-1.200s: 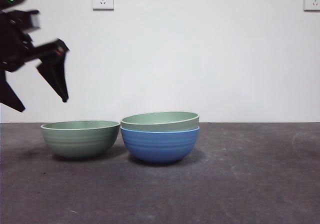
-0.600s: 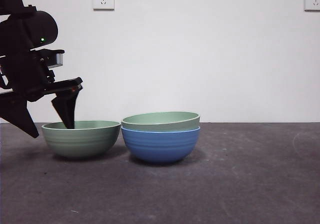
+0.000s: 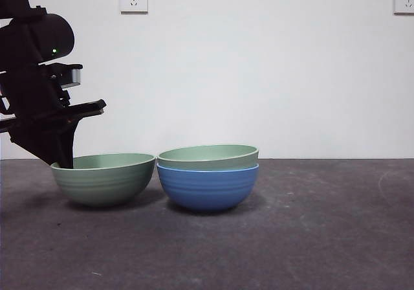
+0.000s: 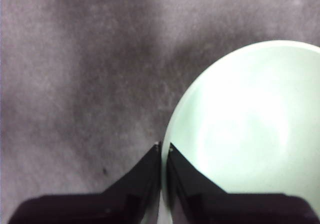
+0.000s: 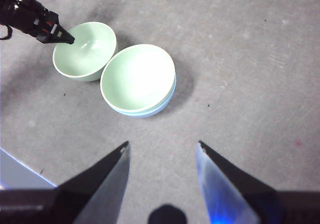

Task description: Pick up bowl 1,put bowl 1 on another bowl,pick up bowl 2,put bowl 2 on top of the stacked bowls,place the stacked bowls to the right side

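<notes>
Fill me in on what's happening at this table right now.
The robot is partway through stacking three bowls. One pale green bowl already sits nested in the blue bowl. The left gripper has closed on the rim of the second green bowl, which stands on the table beside the stack, one jaw inside the rim and one outside; that side of the bowl looks slightly raised. The right gripper hangs open high above the table, holding nothing.

Left gripper (image 3: 65,162) clamped on the lone green bowl (image 3: 103,178) at its far-left rim, stacked bowls (image 3: 207,177) just right of it (narrow gap between), bare table (image 3: 336,225) open right and near, right gripper (image 5: 161,151) high, jaws apart.
</notes>
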`<state>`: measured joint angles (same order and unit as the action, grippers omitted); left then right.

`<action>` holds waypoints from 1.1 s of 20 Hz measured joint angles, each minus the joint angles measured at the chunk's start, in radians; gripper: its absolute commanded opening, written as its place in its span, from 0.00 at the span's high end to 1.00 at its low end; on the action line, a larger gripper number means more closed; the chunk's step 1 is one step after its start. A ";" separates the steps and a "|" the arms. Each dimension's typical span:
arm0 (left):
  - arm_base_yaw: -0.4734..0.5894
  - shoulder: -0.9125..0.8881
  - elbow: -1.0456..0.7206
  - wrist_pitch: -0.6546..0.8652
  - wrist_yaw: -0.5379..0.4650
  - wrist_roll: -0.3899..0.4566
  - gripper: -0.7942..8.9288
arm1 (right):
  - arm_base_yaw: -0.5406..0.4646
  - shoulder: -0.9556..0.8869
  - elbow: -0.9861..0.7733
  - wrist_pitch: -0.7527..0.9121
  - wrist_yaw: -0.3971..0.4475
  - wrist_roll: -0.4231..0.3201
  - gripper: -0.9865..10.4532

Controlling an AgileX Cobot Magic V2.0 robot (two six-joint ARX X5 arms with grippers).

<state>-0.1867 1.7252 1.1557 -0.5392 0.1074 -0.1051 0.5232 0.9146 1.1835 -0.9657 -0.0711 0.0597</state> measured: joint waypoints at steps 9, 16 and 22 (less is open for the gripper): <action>-0.037 -0.167 0.189 -0.169 0.016 0.004 0.93 | 0.000 0.000 0.000 -0.011 0.000 0.000 0.72; -0.246 -0.159 0.254 -0.129 0.019 0.014 0.93 | 0.000 0.000 0.000 -0.012 0.000 0.000 0.72; -0.319 -0.050 0.254 -0.045 0.019 -0.015 0.93 | 0.000 0.000 0.000 -0.058 0.000 0.000 0.72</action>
<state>-0.5056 1.6756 1.4097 -0.5846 0.1261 -0.1200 0.5232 0.9150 1.1835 -1.0233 -0.0711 0.0597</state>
